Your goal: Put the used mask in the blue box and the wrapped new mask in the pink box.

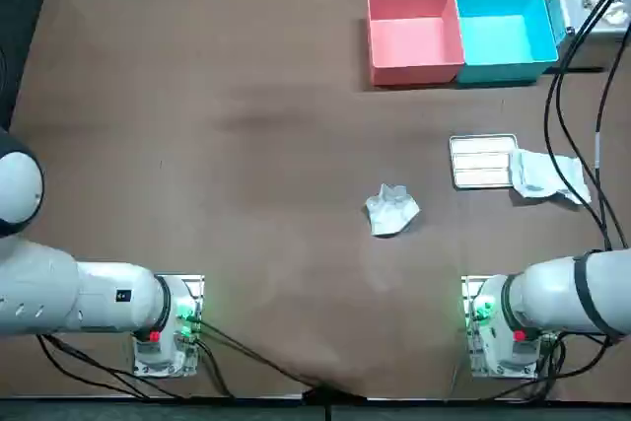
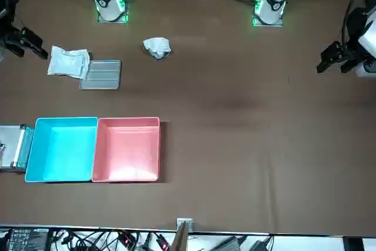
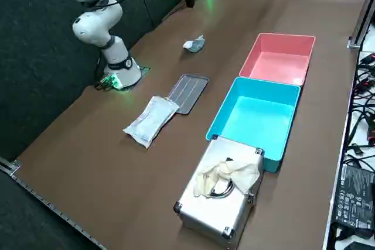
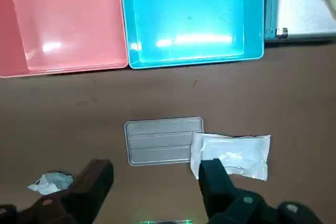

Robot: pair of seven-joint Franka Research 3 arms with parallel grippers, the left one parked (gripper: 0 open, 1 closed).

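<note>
A: How do the 2 masks look?
B: The used mask (image 1: 391, 210) is a crumpled white wad, alone mid-desk (image 1: 246, 145). The wrapped mask (image 1: 542, 175) is a flat, crinkly white packet touching a ribbed grey tray (image 1: 481, 160).
A: The boxes?
B: Glossy rectangular tubs, touching: pink box (image 1: 412, 74), blue box (image 1: 503, 71).
A: The hand?
B: The right hand (image 4: 155, 169) hangs above the packet, its 2 dark fingers spread, holding nothing.
</note>
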